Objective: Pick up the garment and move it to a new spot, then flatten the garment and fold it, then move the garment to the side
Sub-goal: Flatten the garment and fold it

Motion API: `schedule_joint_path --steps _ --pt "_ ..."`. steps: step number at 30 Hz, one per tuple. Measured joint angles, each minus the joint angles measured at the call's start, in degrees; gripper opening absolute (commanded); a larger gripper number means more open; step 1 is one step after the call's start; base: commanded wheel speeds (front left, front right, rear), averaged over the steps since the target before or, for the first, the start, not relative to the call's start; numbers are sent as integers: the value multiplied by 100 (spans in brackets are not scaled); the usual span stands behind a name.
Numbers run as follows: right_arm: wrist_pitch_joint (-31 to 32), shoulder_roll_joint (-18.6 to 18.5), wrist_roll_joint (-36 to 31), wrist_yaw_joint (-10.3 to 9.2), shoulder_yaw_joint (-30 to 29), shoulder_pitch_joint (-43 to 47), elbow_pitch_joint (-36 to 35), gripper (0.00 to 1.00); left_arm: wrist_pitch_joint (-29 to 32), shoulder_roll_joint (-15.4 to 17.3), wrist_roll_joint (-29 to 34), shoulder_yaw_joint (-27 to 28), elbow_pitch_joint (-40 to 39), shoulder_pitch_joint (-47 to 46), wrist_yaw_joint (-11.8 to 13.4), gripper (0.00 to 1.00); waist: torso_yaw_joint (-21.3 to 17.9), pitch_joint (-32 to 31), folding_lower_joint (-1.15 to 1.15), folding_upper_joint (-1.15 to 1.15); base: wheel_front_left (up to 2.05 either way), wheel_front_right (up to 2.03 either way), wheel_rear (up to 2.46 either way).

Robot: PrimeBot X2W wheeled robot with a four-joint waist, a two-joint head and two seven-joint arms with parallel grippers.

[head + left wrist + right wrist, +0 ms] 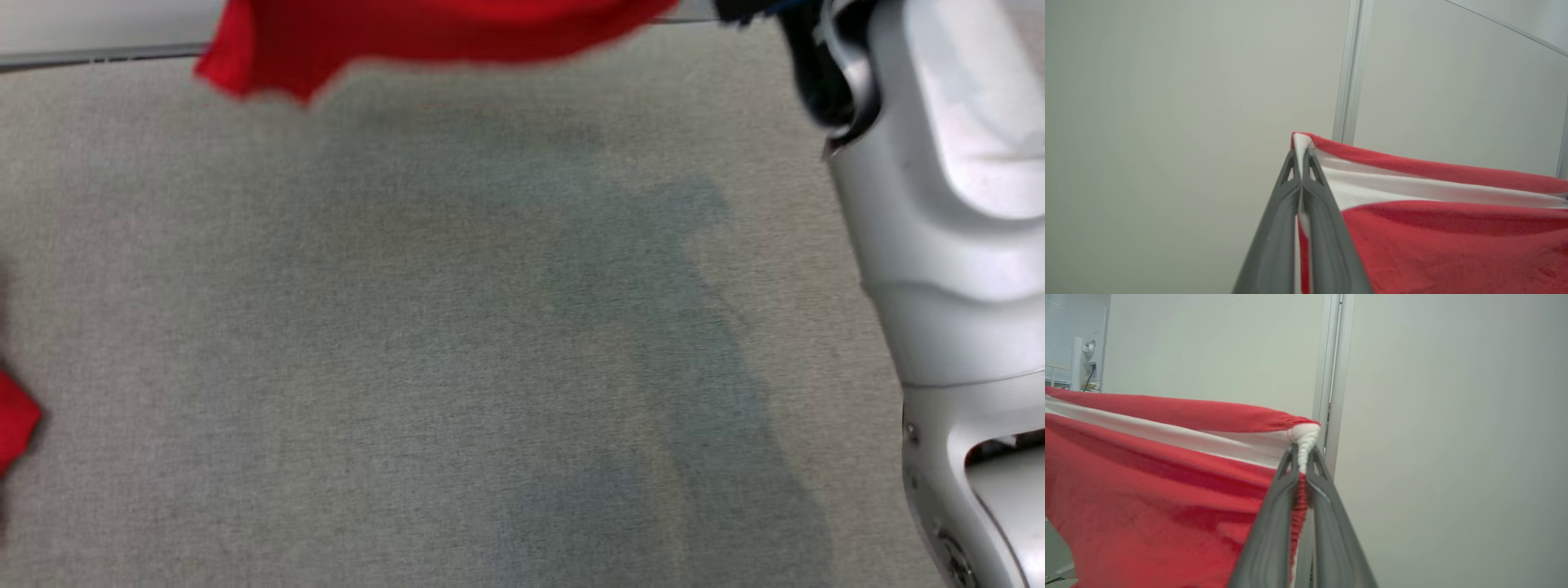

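The garment [424,33] is red with a white stripe [1412,188] and hangs in the air, stretched between the 2 pincers. In the head view its blurred lower edge shows above the far edge of the grey desk [408,327], from the far left corner region to past the middle. A soft shadow [653,327] lies on the desk below it, running toward the near right.

In the left wrist view, the left pincer [1301,163] is clamped on 1 corner of the garment. Its 2 dark fingers [1278,228] are pressed together, with a thin fold of white cloth pinched between them and poking out past the tips. From there the cloth [1453,245] spreads away to that view's right.

In the right wrist view, the right pincer [1301,457] is clamped on another corner. A twisted white wad is squeezed between its fingers [1274,522], which stand a sliver apart around it. The cloth [1147,477] spreads to that view's left.

A pale forearm [939,204] rises along the desk's right edge in the head view. A red scrap [12,425] shows at the desk's left edge, and it does not belong to the same garment.

Behind the held cloth, both wrist views show a pale wall [1167,102] with an upright metal strip [1349,69]. A window blind [1069,335] shows at the upper left of the right wrist view.
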Motion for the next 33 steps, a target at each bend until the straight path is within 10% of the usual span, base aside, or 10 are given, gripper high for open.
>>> schedule_joint_path --steps 13,33 --pt "-4 -18 -654 -3 -420 1636 -573 0 -9 -799 241 -8 -281 1595 3 0 447 47 -2 0 0 0 0" --pt "-2 -15 465 -4 4 6037 -1938 0 -13 -2020 734 768 -49 5245 5 0 271 -1333 -3 -1 0 0 0"
